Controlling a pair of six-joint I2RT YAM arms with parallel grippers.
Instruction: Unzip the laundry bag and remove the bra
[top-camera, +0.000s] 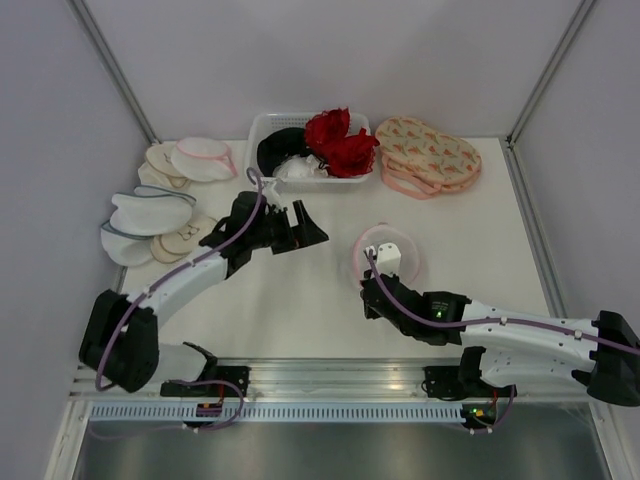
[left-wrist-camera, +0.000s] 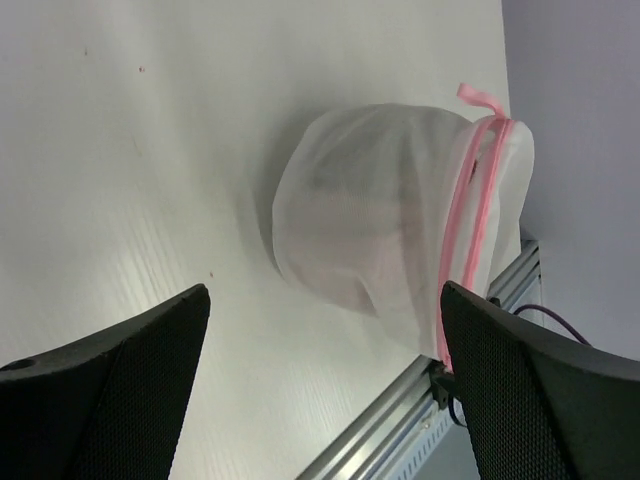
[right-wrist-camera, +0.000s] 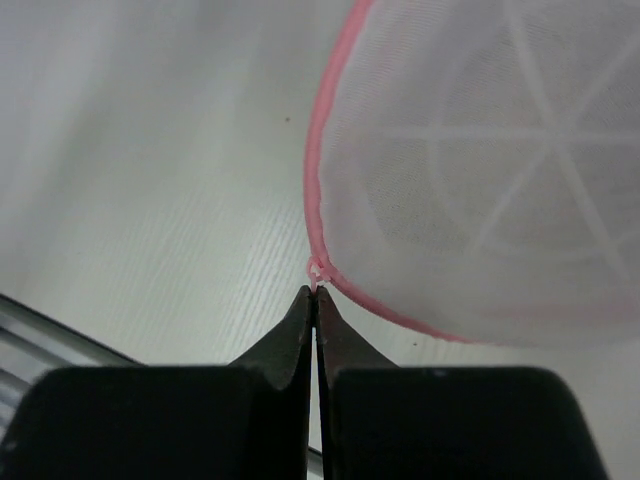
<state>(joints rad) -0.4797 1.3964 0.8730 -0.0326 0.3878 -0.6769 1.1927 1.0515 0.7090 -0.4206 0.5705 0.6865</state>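
The laundry bag (top-camera: 388, 255), a white mesh dome with pink zipper trim, lies at the table's middle right. My right gripper (top-camera: 368, 284) is at its near left edge. In the right wrist view its jaws (right-wrist-camera: 316, 290) are shut on a small pink pull tab (right-wrist-camera: 317, 270) on the bag's trim (right-wrist-camera: 312, 170). My left gripper (top-camera: 305, 228) hangs open to the left of the bag, apart from it. In the left wrist view the bag (left-wrist-camera: 385, 225) shows between and beyond the spread fingers (left-wrist-camera: 150, 350). The bra is hidden; only a dim shape shows through the mesh.
A white basket (top-camera: 262, 128) at the back holds black, white and red garments. Beige floral pouches (top-camera: 430, 152) lie at the back right. White pouches with blue trim (top-camera: 150, 212) and more pouches (top-camera: 203, 157) are stacked at the left. A metal rail (top-camera: 330, 375) runs along the near edge.
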